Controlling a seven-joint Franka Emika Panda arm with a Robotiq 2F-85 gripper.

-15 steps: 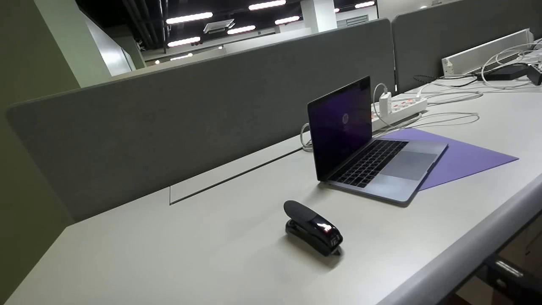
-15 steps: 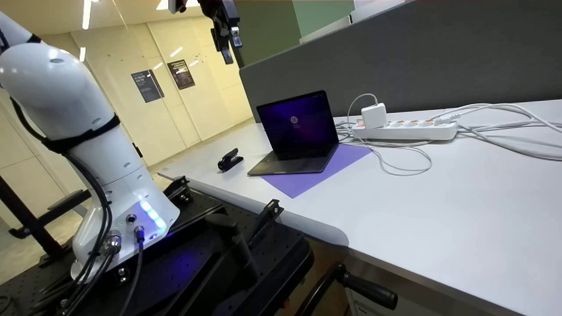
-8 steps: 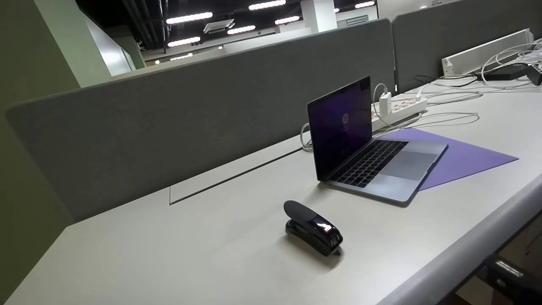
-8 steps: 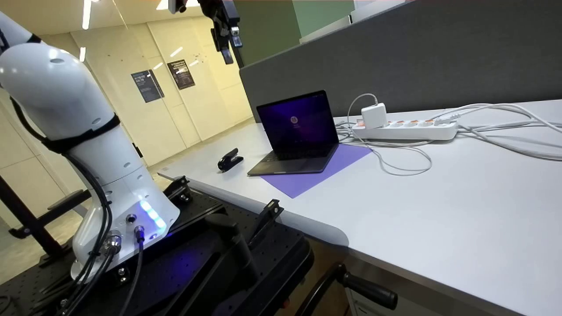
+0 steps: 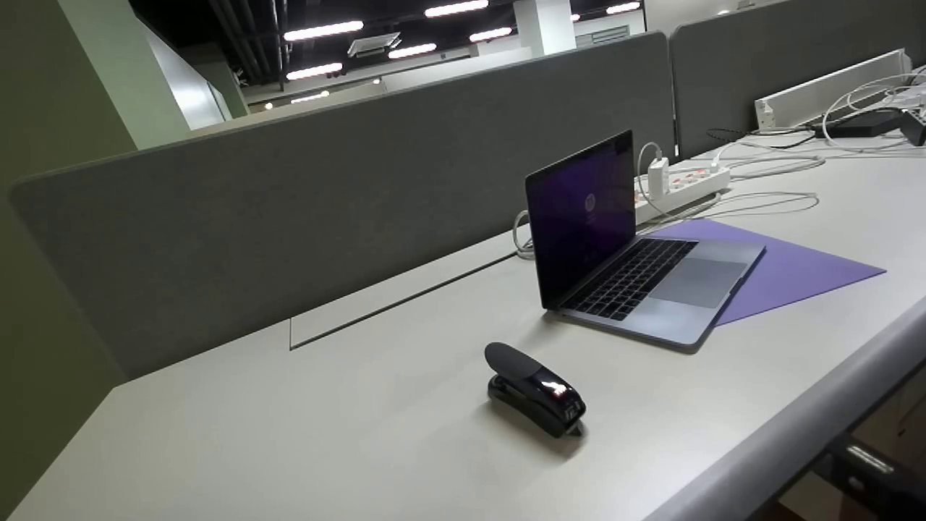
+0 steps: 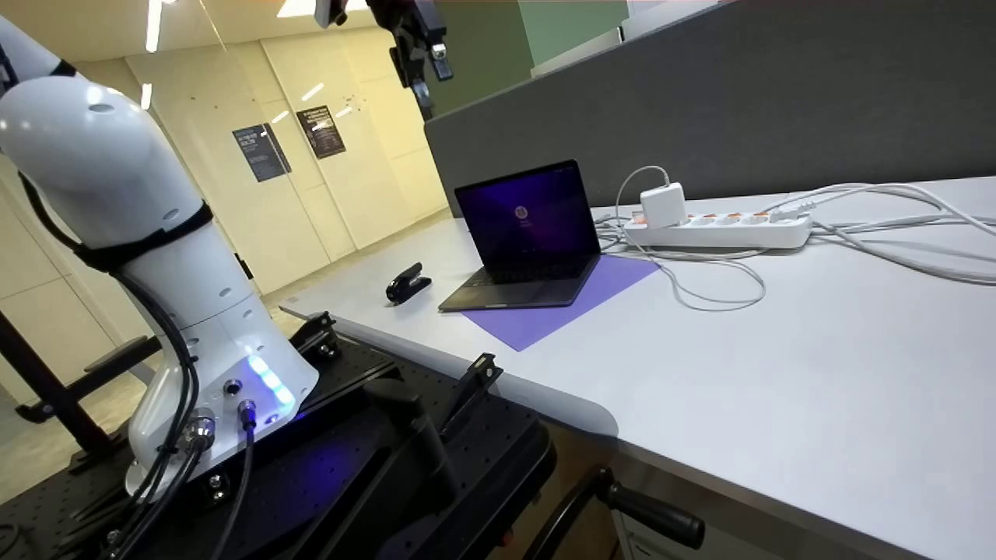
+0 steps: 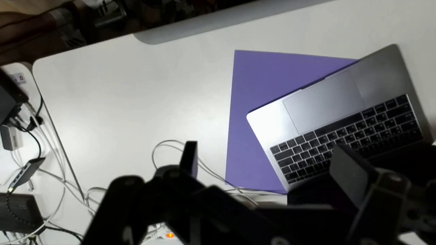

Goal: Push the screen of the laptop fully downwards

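Note:
The grey-silver laptop (image 5: 705,278) stands open on the table, and its base also shows in the other exterior camera's picture (image 6: 513,293). Its screen (image 5: 582,217) stands raised, tilted slightly back, with a dim purple display; it shows in both exterior views (image 6: 529,218). My gripper (image 6: 433,88) is high in the air, above and to the left of the screen in that exterior view, touching nothing. In the wrist view the gripper (image 7: 267,153) is open, its jaws wide apart with nothing between them. The laptop keyboard (image 7: 344,139) shows beyond it; the screen is mostly dark and partly hidden by the gripper.
A purple sheet (image 6: 537,327) lies partly under the laptop. A black stapler (image 5: 535,391) lies beside it. A white power strip (image 6: 724,232) with a charger (image 6: 664,206) and cables is near the laptop. A grey partition (image 5: 362,188) runs along the table's back.
My gripper has moved a little to the right in an exterior view during the last half second. The laptop and its screen have not moved.

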